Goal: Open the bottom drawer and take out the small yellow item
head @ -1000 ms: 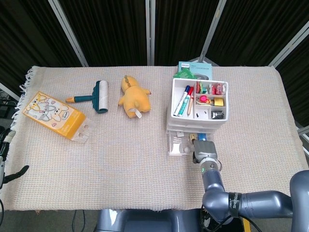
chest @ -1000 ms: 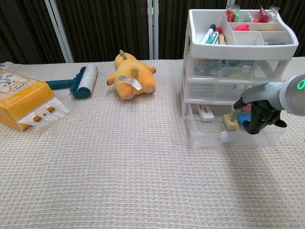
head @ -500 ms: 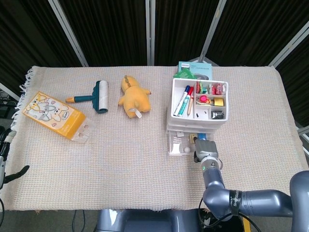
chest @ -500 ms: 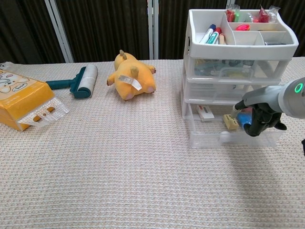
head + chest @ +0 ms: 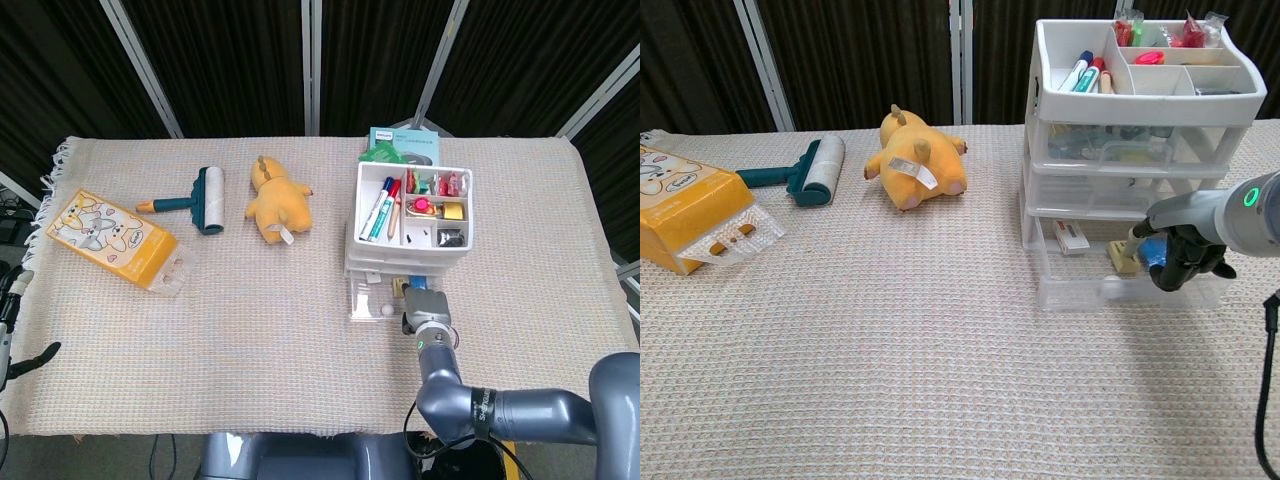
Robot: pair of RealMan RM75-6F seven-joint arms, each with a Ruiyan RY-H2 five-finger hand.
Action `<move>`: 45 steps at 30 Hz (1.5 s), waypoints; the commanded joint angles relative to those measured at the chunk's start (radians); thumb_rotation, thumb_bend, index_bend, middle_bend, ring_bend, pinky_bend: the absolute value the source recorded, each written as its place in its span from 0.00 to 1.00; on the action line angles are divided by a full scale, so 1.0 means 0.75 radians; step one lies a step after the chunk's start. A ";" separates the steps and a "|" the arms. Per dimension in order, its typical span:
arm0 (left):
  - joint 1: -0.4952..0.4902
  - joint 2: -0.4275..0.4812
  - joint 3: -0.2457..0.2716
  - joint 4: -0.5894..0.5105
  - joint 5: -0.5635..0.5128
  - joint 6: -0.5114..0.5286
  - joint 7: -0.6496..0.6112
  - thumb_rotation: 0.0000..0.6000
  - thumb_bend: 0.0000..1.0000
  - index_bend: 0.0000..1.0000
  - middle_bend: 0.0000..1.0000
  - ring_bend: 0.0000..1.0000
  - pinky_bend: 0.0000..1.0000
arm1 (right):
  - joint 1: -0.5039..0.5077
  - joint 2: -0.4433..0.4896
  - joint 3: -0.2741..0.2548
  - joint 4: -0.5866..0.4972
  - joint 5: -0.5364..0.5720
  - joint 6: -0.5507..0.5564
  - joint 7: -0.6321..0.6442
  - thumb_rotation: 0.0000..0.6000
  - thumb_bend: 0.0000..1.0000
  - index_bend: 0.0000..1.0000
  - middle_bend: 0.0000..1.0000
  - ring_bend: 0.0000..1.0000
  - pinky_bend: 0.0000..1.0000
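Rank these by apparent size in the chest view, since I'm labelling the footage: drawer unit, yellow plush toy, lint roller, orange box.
1. drawer unit, clearly largest.
2. orange box, though cut off at the frame edge and nearer the camera.
3. yellow plush toy and lint roller look too alike to rank.

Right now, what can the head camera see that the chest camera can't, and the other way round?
Only the head view shows the teal booklet behind the drawer unit, and looks down into every compartment of the top tray.

Only the chest view shows the drawer fronts; both show the open bottom drawer with a small yellow item inside, and the right hand reaching into it.

Both show the yellow plush toy, the lint roller, the orange box and the drawer unit.
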 commanded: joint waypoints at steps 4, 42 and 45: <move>-0.001 0.001 0.000 0.000 0.000 -0.001 -0.001 1.00 0.17 0.00 0.00 0.00 0.00 | 0.000 -0.003 0.000 0.003 0.009 0.000 -0.009 1.00 0.64 0.30 0.95 0.97 0.80; 0.004 0.003 0.004 -0.004 0.011 0.009 -0.003 1.00 0.17 0.00 0.00 0.00 0.00 | -0.039 0.105 0.005 -0.304 -0.222 0.244 0.060 1.00 0.21 0.32 0.95 0.97 0.80; 0.004 0.003 0.004 -0.005 0.011 0.010 -0.004 1.00 0.17 0.00 0.00 0.00 0.00 | -0.046 0.090 -0.002 -0.296 -0.268 0.281 0.075 1.00 0.18 0.35 0.96 0.98 0.81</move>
